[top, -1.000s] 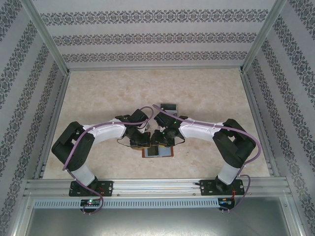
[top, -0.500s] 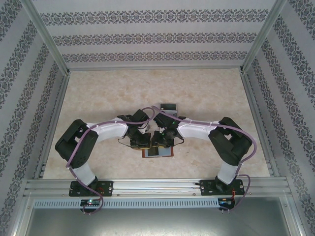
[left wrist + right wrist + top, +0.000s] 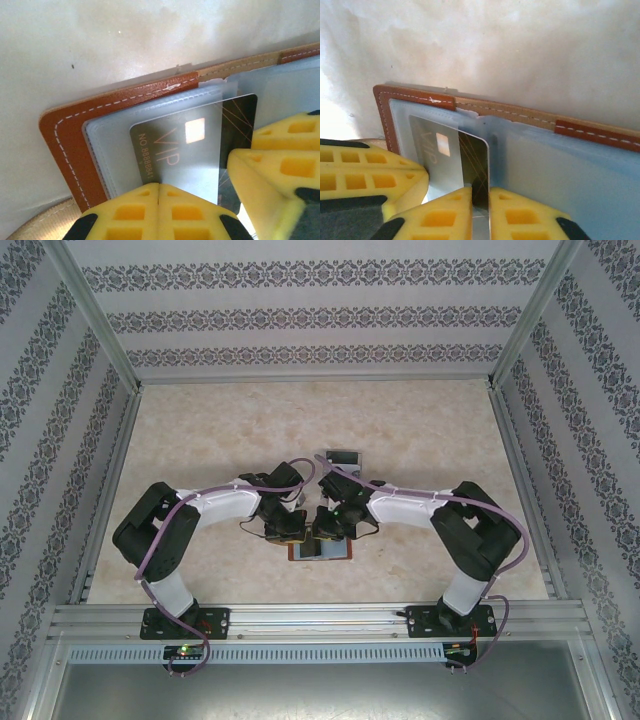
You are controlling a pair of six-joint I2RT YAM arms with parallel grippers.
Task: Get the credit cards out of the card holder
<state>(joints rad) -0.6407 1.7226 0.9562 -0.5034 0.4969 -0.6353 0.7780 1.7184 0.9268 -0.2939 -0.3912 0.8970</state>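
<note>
Card holder [image 3: 65,145]: open flat on table [image 3: 200,440], middle of near edge.
Dark card [image 3: 476,165]: partly out of its pocket.
Left gripper [image 3: 159,200]: pads together, on the holder.
Right gripper [image 3: 480,197]: closing on dark card's edge.

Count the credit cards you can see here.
1. A dark VIP card sticks partly out of a translucent pocket of the card holder, with the right gripper closing on its edge. More cards may be hidden in other pockets.
</note>
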